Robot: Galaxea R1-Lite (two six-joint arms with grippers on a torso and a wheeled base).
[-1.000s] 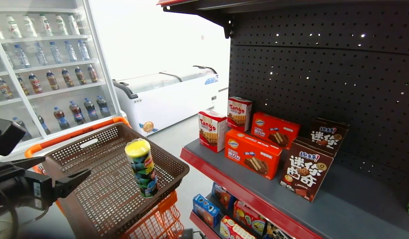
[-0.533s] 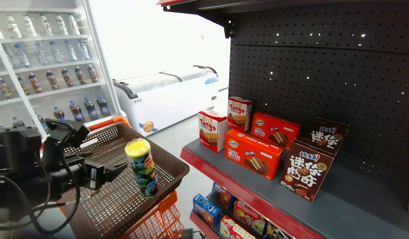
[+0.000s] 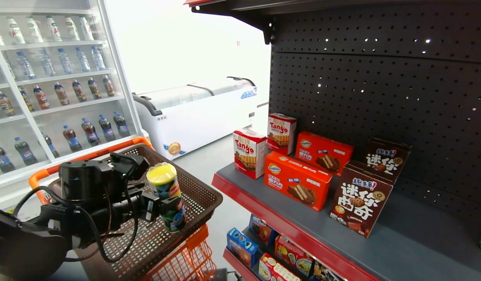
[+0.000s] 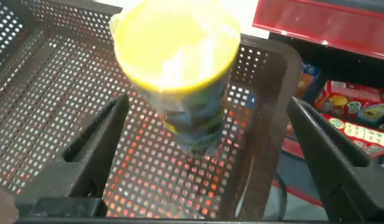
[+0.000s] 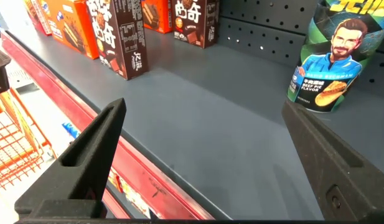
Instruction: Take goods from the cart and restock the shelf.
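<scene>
Black and two-fingered, the left gripper [image 4: 207, 106] is held wide open, with nothing clasped. A tall cylindrical snack can with a yellow lid and a dark green-and-blue printed body [image 4: 179, 68] stands upright between its fingers. A gap is seen on each side in the left wrist view, so no contact can be confirmed. Below the gripper and the can lies the floor of a brown perforated plastic basket [image 3: 203, 195], and the can is set near the basket's corner on the shelf side. The basket is carried on an orange metal cart frame [image 3: 88, 155].

The right gripper [image 5: 204, 106] is likewise spread open and empty, and is held above a grey shelf board with a red front edge [image 5: 210, 124]. Ahead of it, just beyond one fingertip, a green printed snack can showing a player in a blue shirt [image 5: 328, 59] stands upright on the board. Ahead towards the other fingertip, dark brown cardboard biscuit boxes [image 5: 123, 37] are stood on end. Past these, orange-red cardboard boxes [image 3: 297, 179] are lined up. Farther along, red-and-white wafer boxes [image 3: 249, 152] close the row at the shelf's end. A black perforated metal back panel [image 3: 380, 86] rises behind all the boxes.

Farthest from the left gripper, a white chest freezer with a curved glass top [image 3: 201, 113] and a glass-fronted cooler filled with bottles [image 3: 53, 78] are seen.
</scene>
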